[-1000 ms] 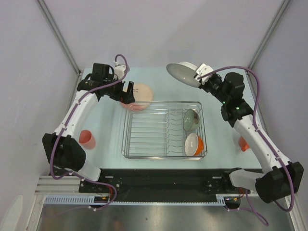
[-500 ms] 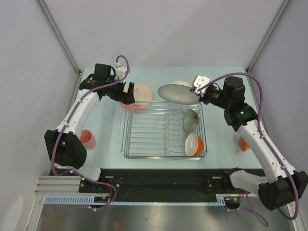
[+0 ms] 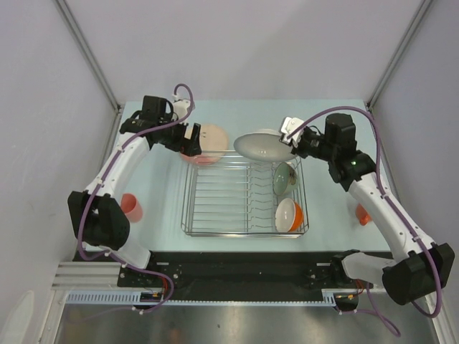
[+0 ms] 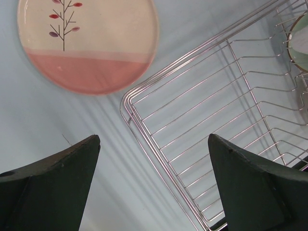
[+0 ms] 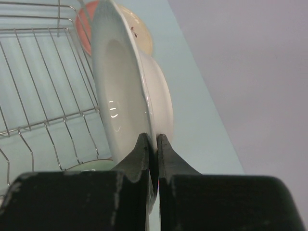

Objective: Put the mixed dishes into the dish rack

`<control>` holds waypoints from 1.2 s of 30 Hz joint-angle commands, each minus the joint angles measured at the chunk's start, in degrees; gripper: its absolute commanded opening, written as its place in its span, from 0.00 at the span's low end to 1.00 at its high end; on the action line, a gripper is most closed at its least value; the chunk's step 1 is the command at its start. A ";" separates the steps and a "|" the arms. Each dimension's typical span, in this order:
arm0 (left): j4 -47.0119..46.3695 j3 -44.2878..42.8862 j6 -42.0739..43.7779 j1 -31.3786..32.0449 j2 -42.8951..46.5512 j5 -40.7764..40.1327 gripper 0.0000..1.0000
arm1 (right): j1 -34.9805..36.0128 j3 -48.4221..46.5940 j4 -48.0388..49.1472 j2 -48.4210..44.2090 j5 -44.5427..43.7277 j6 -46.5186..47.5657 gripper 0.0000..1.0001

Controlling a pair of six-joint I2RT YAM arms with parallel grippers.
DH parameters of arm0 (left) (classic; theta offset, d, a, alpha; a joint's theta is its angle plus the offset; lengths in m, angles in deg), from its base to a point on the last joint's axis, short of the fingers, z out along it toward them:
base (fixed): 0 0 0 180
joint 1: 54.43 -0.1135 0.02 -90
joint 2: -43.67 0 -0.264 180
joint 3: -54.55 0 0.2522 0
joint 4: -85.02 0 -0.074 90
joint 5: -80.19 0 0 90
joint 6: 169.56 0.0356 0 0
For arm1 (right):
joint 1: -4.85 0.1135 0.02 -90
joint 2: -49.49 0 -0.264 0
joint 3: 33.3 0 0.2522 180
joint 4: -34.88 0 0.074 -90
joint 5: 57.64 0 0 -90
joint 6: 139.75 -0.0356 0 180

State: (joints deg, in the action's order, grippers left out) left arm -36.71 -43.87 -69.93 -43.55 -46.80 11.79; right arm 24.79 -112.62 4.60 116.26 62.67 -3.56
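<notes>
My right gripper is shut on the rim of the white grey-rimmed shallow bowl, held on edge over the far side of the dish rack. In the rack stand the small green glass bowl and the orange-outside white bowl. The cream plate with the pink segment lies flat on the table by the rack's far left corner. My left gripper hangs open over that corner, holding nothing.
The salmon-pink tumbler stands on the table left of the rack. The orange mug sits right of it, partly behind my right arm. Grey walls close in the table at the back and both sides.
My right arm has carried the white bowl from the back of the table leftward and down to over the rack's far edge. The left arm has barely moved.
</notes>
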 commanded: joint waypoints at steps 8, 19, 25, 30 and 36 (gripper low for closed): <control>-1.53 0.29 0.57 -0.50 -0.22 -0.16 1.00 | 1.24 -4.49 11.50 2.93 -1.04 5.92 0.00; -1.27 -0.15 0.57 -0.50 -0.49 0.02 1.00 | 1.94 -4.49 12.21 4.87 -2.01 8.73 0.00; -1.18 0.02 0.57 -0.59 -0.32 0.37 1.00 | 1.59 -4.40 10.80 6.10 -2.53 8.91 0.00; -1.27 0.46 0.57 -0.68 -0.23 0.54 1.00 | 1.41 -4.40 9.84 7.06 -2.36 8.30 0.00; -1.53 0.82 0.83 -0.77 -0.05 0.54 1.00 | 1.33 -4.40 7.64 8.65 -2.88 8.91 0.00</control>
State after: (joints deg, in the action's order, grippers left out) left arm -37.04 -43.39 -69.96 -43.73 -47.20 11.77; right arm 26.37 -112.62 6.02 125.26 59.56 3.50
